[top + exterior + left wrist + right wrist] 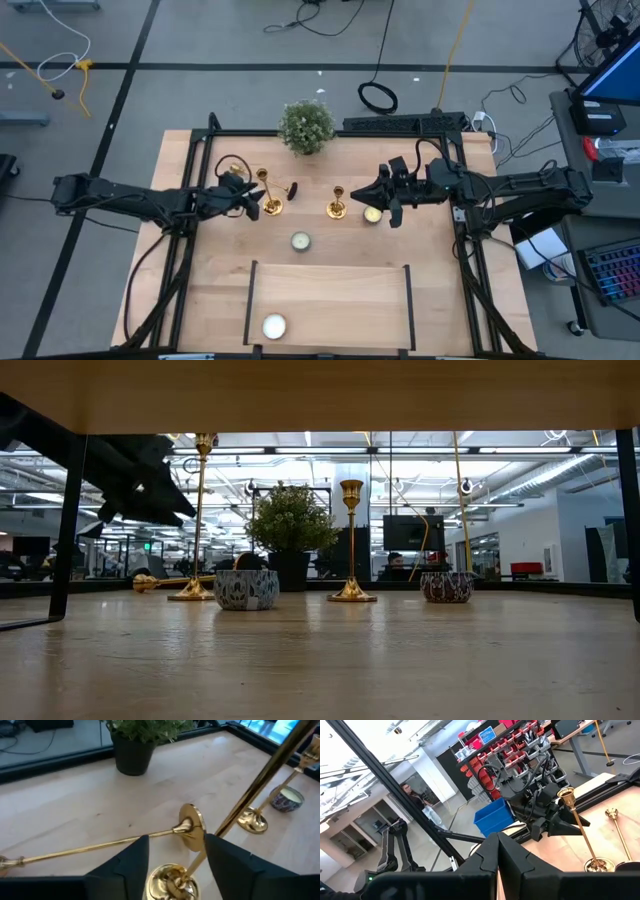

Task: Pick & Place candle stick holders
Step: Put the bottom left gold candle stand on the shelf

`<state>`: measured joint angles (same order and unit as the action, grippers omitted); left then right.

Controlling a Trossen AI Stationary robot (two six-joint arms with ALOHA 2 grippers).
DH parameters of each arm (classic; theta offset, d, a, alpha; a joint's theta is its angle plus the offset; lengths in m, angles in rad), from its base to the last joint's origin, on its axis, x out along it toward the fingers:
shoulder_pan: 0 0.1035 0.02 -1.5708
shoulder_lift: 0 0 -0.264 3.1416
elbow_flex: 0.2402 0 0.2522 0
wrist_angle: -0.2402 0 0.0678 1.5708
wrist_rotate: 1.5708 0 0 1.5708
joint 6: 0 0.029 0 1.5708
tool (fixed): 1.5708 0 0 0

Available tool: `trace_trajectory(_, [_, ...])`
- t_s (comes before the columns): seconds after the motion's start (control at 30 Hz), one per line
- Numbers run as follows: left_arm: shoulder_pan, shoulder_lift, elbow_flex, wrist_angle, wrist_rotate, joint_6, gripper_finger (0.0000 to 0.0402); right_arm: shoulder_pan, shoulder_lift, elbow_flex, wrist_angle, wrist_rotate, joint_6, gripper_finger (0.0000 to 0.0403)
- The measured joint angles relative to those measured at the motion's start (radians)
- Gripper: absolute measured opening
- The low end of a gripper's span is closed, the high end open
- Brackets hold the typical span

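Three gold candle stick holders show. One point(270, 206) stands upright on its round base point(172, 880), with the open fingers of my left gripper point(175, 842) close to its stem, left of it and about halfway up. A second point(100, 845) lies flat on the table just behind it, its base point(192, 827) turned on edge. The third point(336, 208) stands upright toward the table's middle. My right gripper point(372, 192) hangs shut above the table right of the third holder, with nothing between its fingers. My left gripper comes level from the table's left, slanting a little downward. The standing holder's stem point(220, 822) runs close by the fingertips. I cannot tell whether either finger touches it. The holder stands by its own base on the table.
A potted plant point(306, 127) stands at the far edge. A tealight in a patterned cup point(372, 214) sits beside the third holder and another point(300, 241) nearer the middle. A white candle point(274, 325) lies between two black rails point(250, 300) at the near edge.
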<state>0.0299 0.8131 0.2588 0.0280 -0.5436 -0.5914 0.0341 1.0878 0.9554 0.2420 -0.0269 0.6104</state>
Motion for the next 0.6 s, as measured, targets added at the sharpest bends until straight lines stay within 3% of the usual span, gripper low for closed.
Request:
trace_trajectory(0.1, [0.0, -0.001, 0.0, 0.001, 0.074, -0.029, 0.0215, 0.0, 0.0, 0.0, 0.0, -0.002, 0.006, 0.0])
trace_trajectory(0.2, [-0.003, -0.001, 0.0, 0.001, 0.22, -0.047, 0.0218, 0.0, -0.001, 0.0, 0.0, -0.003, 0.015, 0.0])
trace_trajectory(0.3, [-0.013, -0.001, 0.0, -0.002, 0.314, 0.008, 0.0218, 0.003, -0.001, 0.0, 0.0, -0.005, 0.018, 0.0])
trace_trajectory(0.43, [-0.02, -0.001, 0.0, -0.001, 0.291, 0.032, 0.0218, 0.007, -0.001, 0.0, 0.0, -0.004, 0.01, 0.0])
trace_trajectory(0.6, [-0.016, -0.001, 0.0, -0.002, 0.152, 0.04, 0.0218, 0.007, 0.0, 0.0, 0.0, -0.003, 0.009, 0.0])
